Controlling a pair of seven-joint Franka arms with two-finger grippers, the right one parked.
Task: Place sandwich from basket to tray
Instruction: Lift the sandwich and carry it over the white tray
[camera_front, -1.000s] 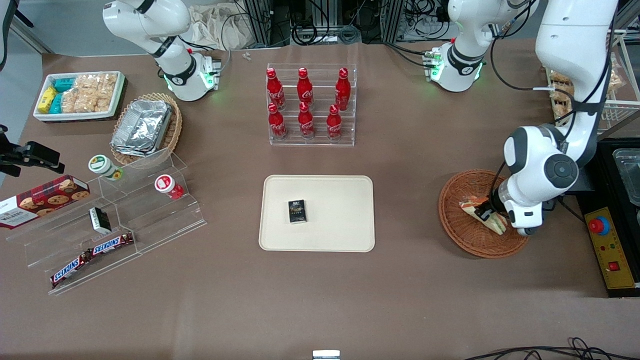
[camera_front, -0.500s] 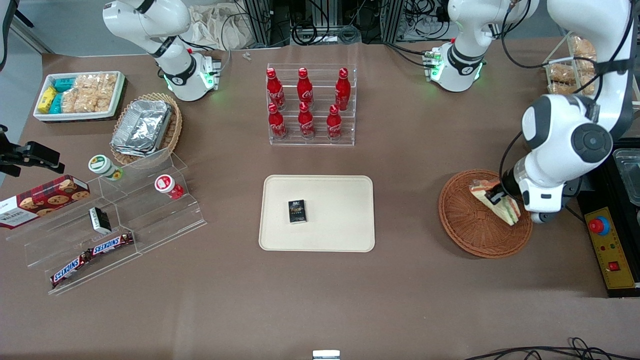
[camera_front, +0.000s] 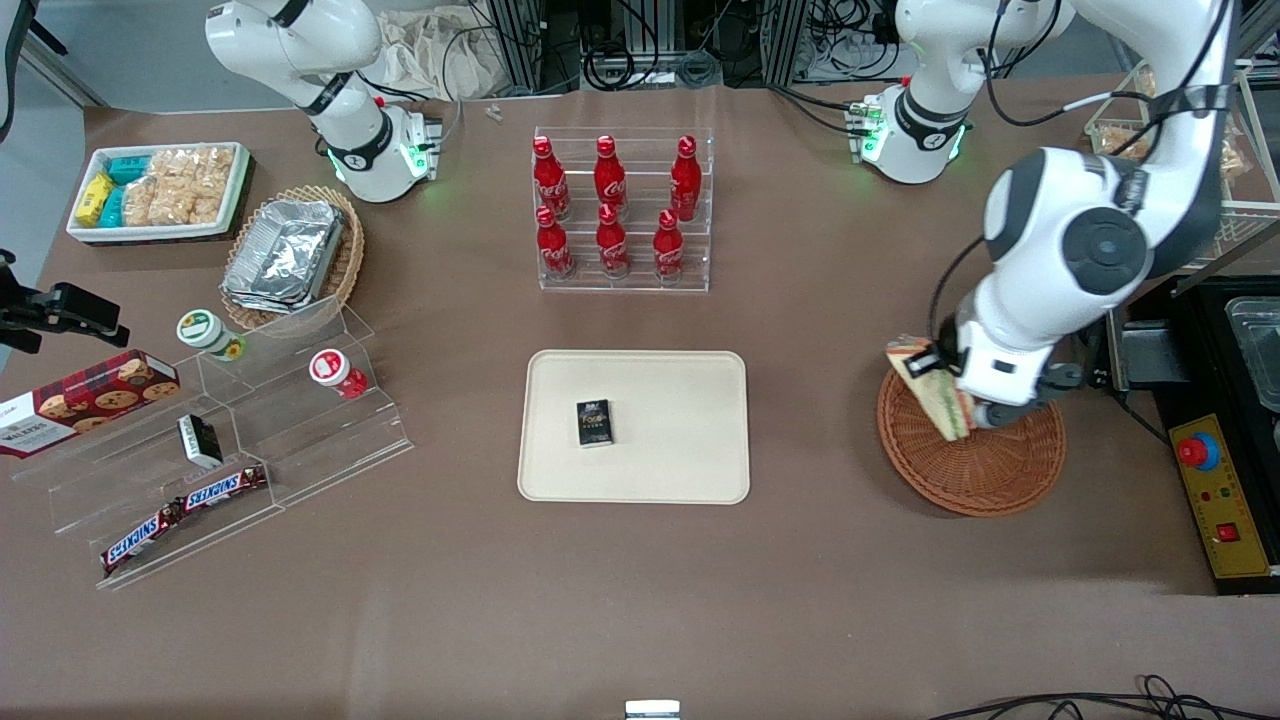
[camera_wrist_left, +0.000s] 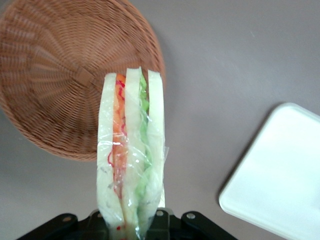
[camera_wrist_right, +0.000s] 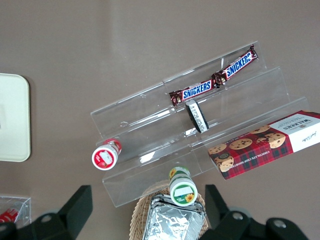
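Sandwich (camera_front: 925, 390) is off the basket (camera_front: 985, 470) floor and in the air, clamped in the gripper (camera_front: 948, 385). In the front view it hangs over the basket rim on the tray side, long edge pointing down. The wrist view shows the wedge (camera_wrist_left: 131, 160) edge-on, with three bread slices, orange-red filling and green filling under clear wrap. The jaws are closed against its two outer bread faces. Fingertips are hidden by the wrap and bread, so how deep the grip sits is uncertain.

Basket (camera_wrist_left: 75, 75) is otherwise bare in the wrist view, with nothing left inside. Tray (camera_front: 700, 470) sits near the table centre, well apart from the basket, with bare brown tabletop between them. A small black box (camera_front: 594, 422) lies on the tray, toward the parked arm's end. The tray half nearer the basket is unoccupied. A tray corner (camera_wrist_left: 280, 185) shows in the wrist view.

Progress, as judged:
- Grasp: done.
- Lift out of basket: done; sandwich clears the rim.
- Transfer to tray: not yet done; sandwich is nowhere near being over the tray.
- Lowering and release: not yet done.

Roughly a third to halfway along. The free tray half looks the obvious set-down spot and avoids the box.
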